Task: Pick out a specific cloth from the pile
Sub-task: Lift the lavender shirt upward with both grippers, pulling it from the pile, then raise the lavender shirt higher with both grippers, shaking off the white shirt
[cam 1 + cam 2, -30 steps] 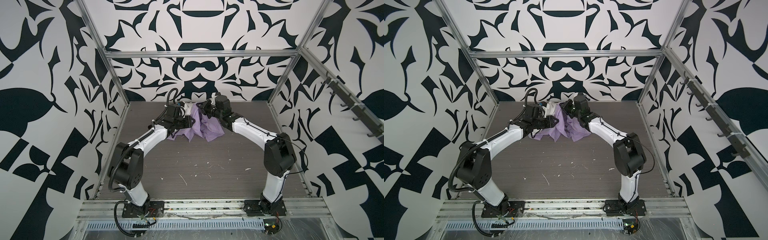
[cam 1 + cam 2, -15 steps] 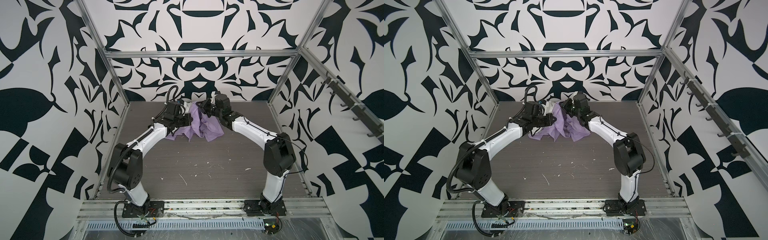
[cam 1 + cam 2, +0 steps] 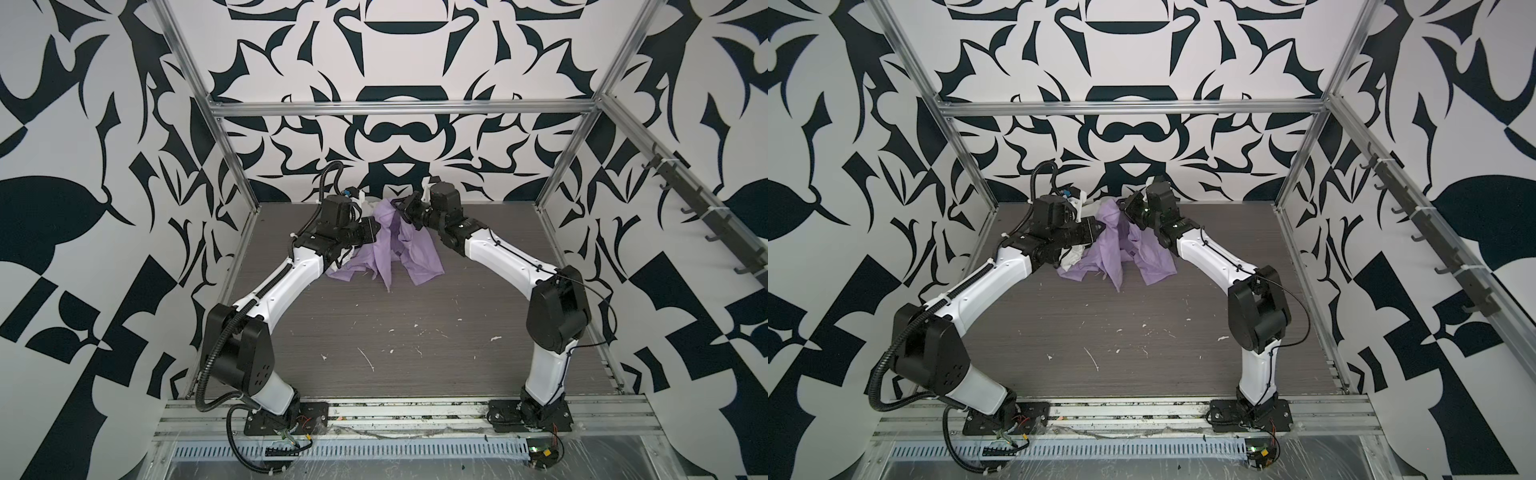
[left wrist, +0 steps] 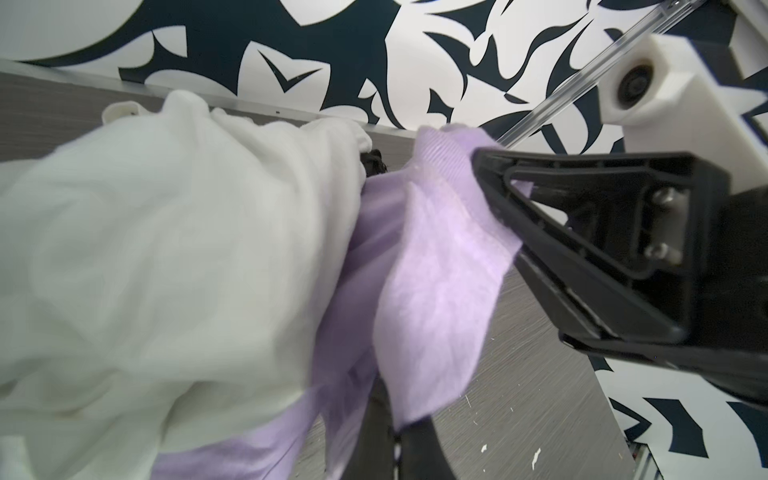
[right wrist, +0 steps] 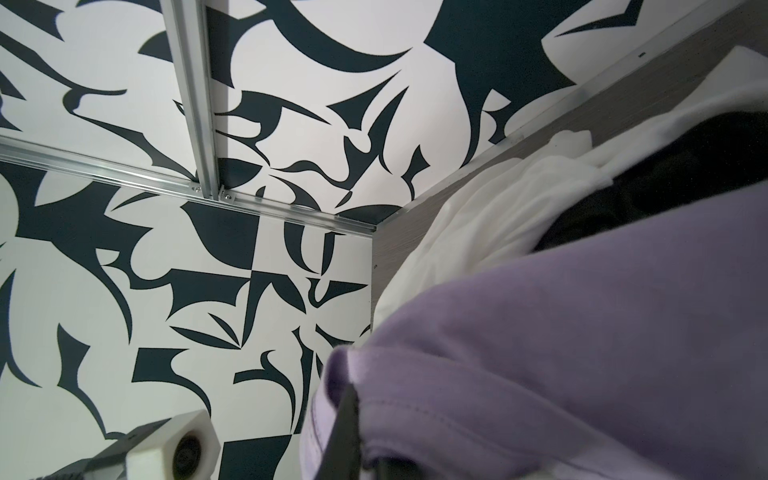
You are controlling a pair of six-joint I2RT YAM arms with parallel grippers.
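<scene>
The cloth (image 3: 395, 249) is lilac and wrinkly; it hangs in folds between both grippers at the back of the table, its lower edges resting on the surface. My left gripper (image 3: 377, 226) is shut on the cloth's left upper part, and its dark fingers (image 4: 382, 440) disappear under the lilac fabric (image 4: 436, 291). My right gripper (image 3: 400, 207) is shut on the cloth's top edge (image 5: 582, 332). The rest of the pile lies behind and left: a white cloth (image 4: 166, 270) and a black cloth (image 5: 685, 178) partly hidden under it.
The grey table (image 3: 395, 332) carries small white scraps near the front. Patterned walls and metal frame posts (image 3: 232, 158) close in the back and sides. A bit of white cloth (image 3: 1073, 257) shows under my left forearm.
My left gripper shut on the lilac cloth and rose with it. My right gripper kept its grip and held the cloth's top up.
</scene>
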